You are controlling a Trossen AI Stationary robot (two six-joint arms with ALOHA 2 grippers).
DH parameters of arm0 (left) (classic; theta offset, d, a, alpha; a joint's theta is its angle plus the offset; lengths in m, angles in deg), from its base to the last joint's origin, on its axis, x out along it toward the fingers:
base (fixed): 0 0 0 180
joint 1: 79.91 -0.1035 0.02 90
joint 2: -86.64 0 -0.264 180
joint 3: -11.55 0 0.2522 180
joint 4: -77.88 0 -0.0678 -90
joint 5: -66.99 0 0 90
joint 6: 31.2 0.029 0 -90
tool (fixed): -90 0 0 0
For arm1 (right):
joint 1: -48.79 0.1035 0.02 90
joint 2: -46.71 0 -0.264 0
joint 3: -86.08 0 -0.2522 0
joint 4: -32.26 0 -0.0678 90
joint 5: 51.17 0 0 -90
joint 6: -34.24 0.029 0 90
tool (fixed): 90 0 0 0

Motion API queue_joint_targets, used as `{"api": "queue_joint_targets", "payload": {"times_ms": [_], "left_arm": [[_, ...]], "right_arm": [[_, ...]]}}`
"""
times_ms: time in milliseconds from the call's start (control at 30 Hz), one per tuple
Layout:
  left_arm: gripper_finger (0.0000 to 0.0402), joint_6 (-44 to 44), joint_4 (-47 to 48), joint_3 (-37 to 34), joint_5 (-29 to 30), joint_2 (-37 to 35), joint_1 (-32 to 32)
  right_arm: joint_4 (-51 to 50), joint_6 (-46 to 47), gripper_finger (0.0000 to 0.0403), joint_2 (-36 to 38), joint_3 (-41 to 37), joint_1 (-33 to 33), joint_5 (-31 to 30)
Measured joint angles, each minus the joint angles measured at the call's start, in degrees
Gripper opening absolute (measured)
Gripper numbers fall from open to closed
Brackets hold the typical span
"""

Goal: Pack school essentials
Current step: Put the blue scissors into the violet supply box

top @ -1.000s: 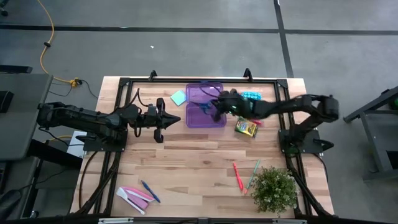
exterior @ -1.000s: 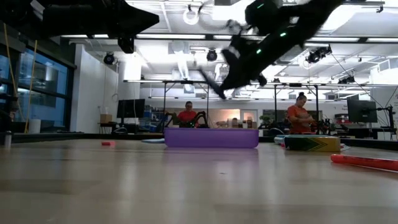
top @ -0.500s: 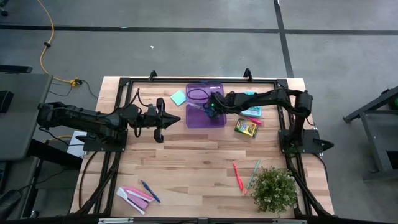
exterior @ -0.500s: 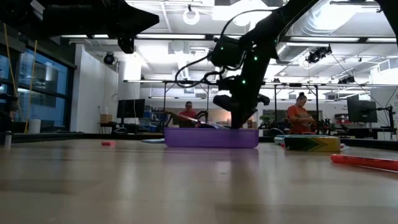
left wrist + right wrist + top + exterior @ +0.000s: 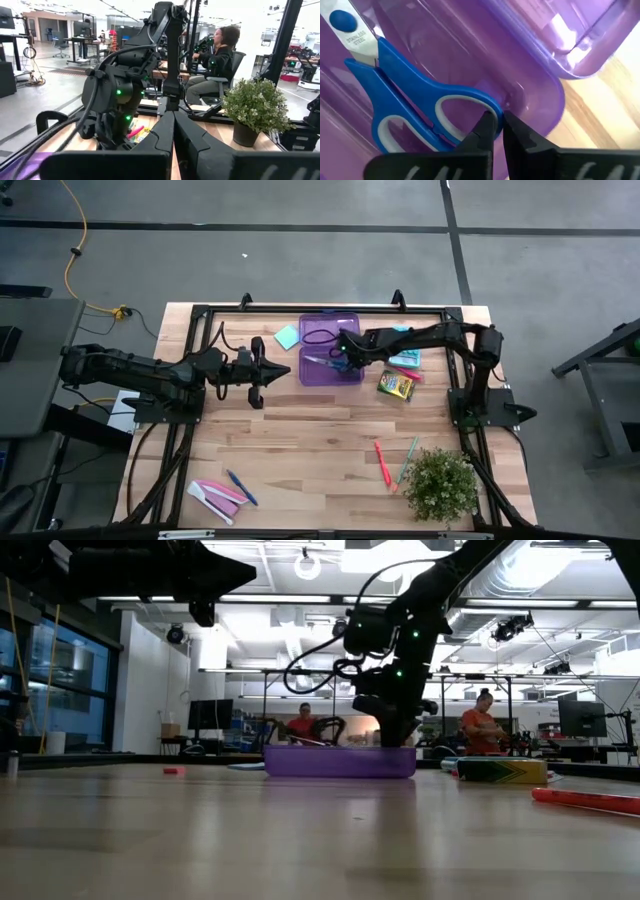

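A purple plastic bin (image 5: 331, 350) stands at the far middle of the wooden desk (image 5: 320, 440). Inside it are the blue-handled scissors (image 5: 415, 107), held by the handle in the right hand, blades pointing toward the left arm's side. The right hand (image 5: 496, 124) is down inside the bin just by the scissors' handle loop, its fingers drawn together with only a thin slit between them; they pinch the rim of the loop between the tips, near the bin's wall.

Just beside the bin on the left lies the green sticky-note pad (image 5: 287, 336). On the right sits the yellow crayon box (image 5: 396, 385), with a light-blue buttoned pad (image 5: 404, 358) partly under the right arm. Nearer the front lie an orange-red pen (image 5: 382, 463) and a green pen (image 5: 408, 459), close to a potted plant (image 5: 441, 485). At the front left a blue pen (image 5: 240, 486) lies beside pink and white flat pieces (image 5: 215, 494).

The left hand (image 5: 284, 372) hangs closed and empty, left of the bin.
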Motion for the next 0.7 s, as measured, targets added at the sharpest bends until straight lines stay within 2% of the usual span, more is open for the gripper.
{"api": "queue_joint_targets", "payload": {"times_ms": [200, 367, 700], "left_arm": [[0.0001, -0.07, -0.02, 0.0, -0.02, 0.0, 0.0], [0.0001, -0.03, 0.0, 0.0, -0.02, 0.0, 0.0], [0.0, 0.0, -0.01, 0.0, -0.02, 0.0, 0.0]], "right_arm": [[-0.02, 0.92, 0.0, -0.13, 0.0, -0.92, 0.92], [-0.08, 0.05, 0.0, -1.53, 0.0, -1.49, 5.22], [-0.26, -0.04, 0.0, -2.58, -0.02, -1.49, 5.3]]}}
